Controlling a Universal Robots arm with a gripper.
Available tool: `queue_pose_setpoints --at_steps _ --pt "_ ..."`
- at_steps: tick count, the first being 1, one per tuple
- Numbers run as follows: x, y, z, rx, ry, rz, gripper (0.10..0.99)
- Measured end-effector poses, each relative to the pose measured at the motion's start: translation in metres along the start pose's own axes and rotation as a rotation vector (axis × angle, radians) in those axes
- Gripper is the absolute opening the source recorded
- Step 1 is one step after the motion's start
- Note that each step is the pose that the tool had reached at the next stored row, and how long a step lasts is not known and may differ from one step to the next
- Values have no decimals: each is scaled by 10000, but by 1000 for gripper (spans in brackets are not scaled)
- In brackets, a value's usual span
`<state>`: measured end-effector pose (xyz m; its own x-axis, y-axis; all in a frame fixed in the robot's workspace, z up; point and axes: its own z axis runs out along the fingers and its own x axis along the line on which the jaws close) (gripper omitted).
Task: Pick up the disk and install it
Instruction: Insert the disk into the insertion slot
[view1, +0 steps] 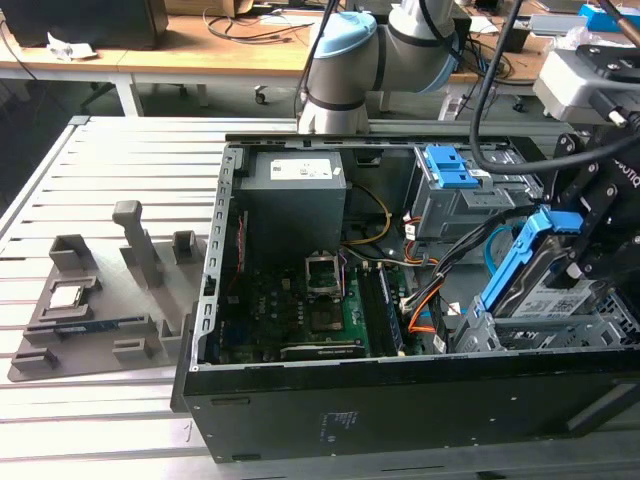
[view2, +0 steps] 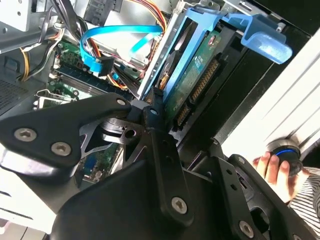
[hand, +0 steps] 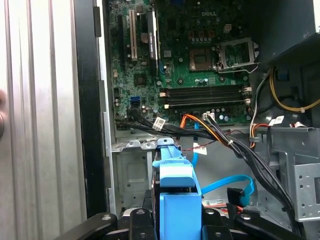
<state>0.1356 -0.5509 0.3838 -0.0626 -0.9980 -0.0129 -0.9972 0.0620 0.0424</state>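
The gripper (view1: 585, 255) has its black fingers (view2: 161, 145) squeezed shut on the disk (view1: 548, 292). The disk is a flat silver box with a white sticker on its top. A bright blue plastic frame (view1: 515, 262) goes round its edges, and it has a blue tab at the high end. In the second wrist view you can see the other face of the disk (view2: 196, 75). It is a green board with a row of small gold teeth along one edge.

The disk is tilted. One end is up by the gripper, and the other end points down at a grey metal slot in the corner of the open computer box (view1: 400, 410), on the exterior view's right. In the first wrist view the blue frame sits right between the two fingers.

Inside the box there is a big green board (view1: 310, 310) and lots of wires. A flat blue cable (view2: 100, 45) curls just beside the disk. A grey cage (view1: 455, 185) with a blue latch stands farther back in the box, apart from the disk.

The box lies on a grey table (view1: 100, 150) made of long slats. On the exterior view's left, a grey holder (view1: 90, 310) sits on the table. In the second wrist view a person's hand (view2: 272, 170) rests on a round knob (view2: 286, 149).
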Motion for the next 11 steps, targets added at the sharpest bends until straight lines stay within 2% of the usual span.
queue_pose_setpoints --at_steps 6,11 --pt "2 -9 133 -1 -1 0 365" --pt "2 -13 166 -1 2 -1 365"
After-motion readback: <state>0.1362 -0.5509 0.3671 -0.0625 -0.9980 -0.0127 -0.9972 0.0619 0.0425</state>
